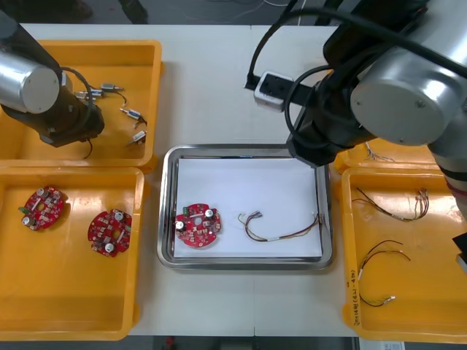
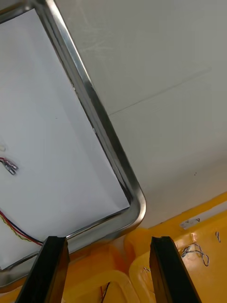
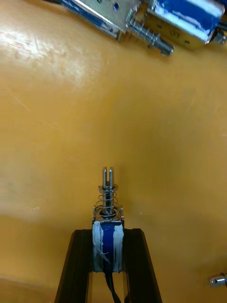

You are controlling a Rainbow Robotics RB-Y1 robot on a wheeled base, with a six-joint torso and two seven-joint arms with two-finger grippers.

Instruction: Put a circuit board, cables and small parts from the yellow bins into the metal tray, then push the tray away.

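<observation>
Small metal part [image 3: 108, 227] being clamped by left gripper [image 3: 108, 236] in yellow bin [image 3: 56, 118]; right gripper [image 2: 108, 244] being held wide over metal tray [image 2: 97, 118] corner.

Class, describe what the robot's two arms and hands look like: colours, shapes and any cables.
The left arm and right arm have rounded silver joints and black wrist sections. Black cables loop along the right arm. The left hand and right hand each have two flat, straight black fingers with squared tips.
</observation>
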